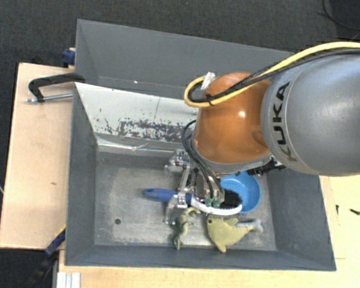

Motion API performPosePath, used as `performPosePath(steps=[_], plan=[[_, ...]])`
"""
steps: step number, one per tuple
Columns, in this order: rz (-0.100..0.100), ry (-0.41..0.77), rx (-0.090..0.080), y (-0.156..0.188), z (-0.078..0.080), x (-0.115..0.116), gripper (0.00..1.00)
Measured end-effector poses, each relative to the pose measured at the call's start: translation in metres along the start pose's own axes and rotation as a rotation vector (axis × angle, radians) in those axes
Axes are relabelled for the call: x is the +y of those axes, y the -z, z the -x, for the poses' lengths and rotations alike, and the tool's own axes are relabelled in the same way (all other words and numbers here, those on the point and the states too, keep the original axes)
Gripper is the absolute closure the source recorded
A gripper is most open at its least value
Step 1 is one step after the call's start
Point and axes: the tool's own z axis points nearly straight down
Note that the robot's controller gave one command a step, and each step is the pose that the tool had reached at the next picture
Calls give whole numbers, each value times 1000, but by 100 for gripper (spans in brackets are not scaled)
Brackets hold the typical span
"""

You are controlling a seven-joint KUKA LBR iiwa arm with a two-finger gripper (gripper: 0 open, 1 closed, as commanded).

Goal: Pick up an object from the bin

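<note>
Fingers of my gripper (pixel 179 213): spread or pinched, I can't tell. The olive toy figure (pixel 180 229) at their tips could slip, crowded by the yellowish soft toy (pixel 225 233).

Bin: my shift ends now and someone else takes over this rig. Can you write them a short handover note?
Hand: low over the middle of the bin floor; whether it grips anything cannot be told.
Things: an olive-green toy just in front of the hand, a blue stick on the view's left of it, a blue bowl on the right, and a tan soft toy by the near wall.
Done: nothing lifted out yet.
Left: grasp one thing and raise it clear.
</note>
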Motion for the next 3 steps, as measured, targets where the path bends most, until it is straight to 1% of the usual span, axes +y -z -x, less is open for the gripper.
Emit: performPosePath(steps=[1, 2, 3], plan=[[6, -220, -11, -108, 27, -55, 0], [5, -220, -13, -106, 28, -56, 100], [1, -62, -11, 53, 2, -55, 100]])
